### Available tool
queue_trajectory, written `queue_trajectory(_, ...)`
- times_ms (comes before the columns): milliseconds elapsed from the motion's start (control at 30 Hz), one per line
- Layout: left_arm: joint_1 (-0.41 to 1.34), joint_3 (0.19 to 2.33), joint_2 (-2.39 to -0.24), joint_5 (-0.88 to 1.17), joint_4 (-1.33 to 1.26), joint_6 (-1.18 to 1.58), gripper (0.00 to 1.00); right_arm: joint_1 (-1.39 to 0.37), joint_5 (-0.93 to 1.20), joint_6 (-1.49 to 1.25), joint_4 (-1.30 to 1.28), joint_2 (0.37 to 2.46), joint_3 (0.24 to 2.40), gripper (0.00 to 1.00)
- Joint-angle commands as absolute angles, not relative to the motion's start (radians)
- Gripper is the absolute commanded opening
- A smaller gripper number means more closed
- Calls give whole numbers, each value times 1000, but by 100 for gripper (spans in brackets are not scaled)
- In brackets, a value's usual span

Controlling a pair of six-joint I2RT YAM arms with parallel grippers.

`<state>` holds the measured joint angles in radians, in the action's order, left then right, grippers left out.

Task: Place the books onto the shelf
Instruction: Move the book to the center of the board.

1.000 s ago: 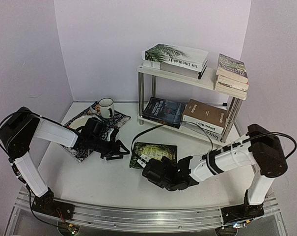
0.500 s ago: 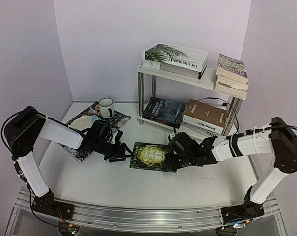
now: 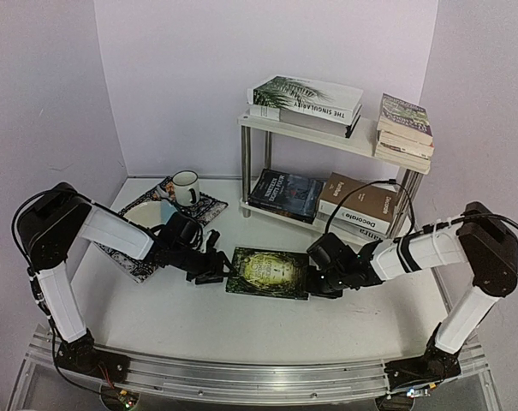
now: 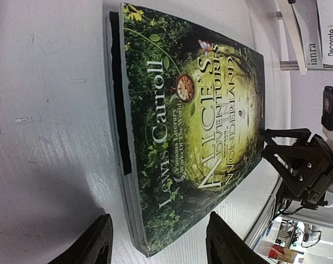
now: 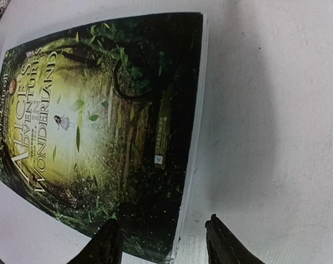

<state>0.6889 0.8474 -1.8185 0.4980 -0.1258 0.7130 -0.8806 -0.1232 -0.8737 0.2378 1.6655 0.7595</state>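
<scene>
A dark green book (image 3: 269, 272), Alice's Adventures in Wonderland, lies flat on the white table in front of the shelf (image 3: 327, 135). My left gripper (image 3: 216, 267) sits low at its left edge and is open. In the left wrist view the book's (image 4: 194, 126) near corner lies between the spread fingers of the left gripper (image 4: 158, 245). My right gripper (image 3: 318, 278) is at the book's right edge, open. In the right wrist view the book's (image 5: 100, 126) page edge runs between the spread fingers of the right gripper (image 5: 163, 245). Other books rest on both tiers, among them the white palm-leaf book (image 3: 306, 97).
A white mug (image 3: 186, 187) and a plate (image 3: 143, 214) stand on the patterned placemat (image 3: 169, 224) at the back left. A black cable (image 3: 361, 193) loops from the right arm in front of the lower shelf. Walls close in on three sides.
My right arm swung from the front of the book round to its right edge, and its jaws narrowed. My left gripper slid right, up to the book's left edge.
</scene>
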Motion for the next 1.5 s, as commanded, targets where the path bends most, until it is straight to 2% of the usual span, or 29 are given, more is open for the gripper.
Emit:
queue_trajectory(0, 696, 886, -1835, 504, -149, 730, 59, -879, -67, -922, 263, 1712, 744, 51)
queue_trajectory(200, 696, 885, -1850, 516, -149, 757, 57, -879, -8, -956, 334, 1757, 734, 46)
queue_trajectory(367, 694, 888, -1852, 528, -149, 777, 52, -879, 50, -977, 399, 1781, 728, 37)
queue_trajectory(500, 676, 878, -1823, 516, -142, 775, 42, -885, 72, -986, 435, 1802, 742, 26)
queue_trajectory(700, 622, 905, -1758, 533, -72, 723, 24, -938, 70, -984, 439, 1871, 832, 20)
queue_trajectory(867, 533, 929, -1692, 506, 64, 652, 10, -967, 54, -982, 449, 1923, 908, 19)
queue_trajectory(1133, 463, 1025, -1645, 555, 202, 547, 9, -1010, 67, -973, 457, 2050, 1064, 19)
queue_trajectory(1467, 364, 1049, -1580, 449, 315, 488, 8, -1031, 61, -947, 456, 2152, 1213, 19)
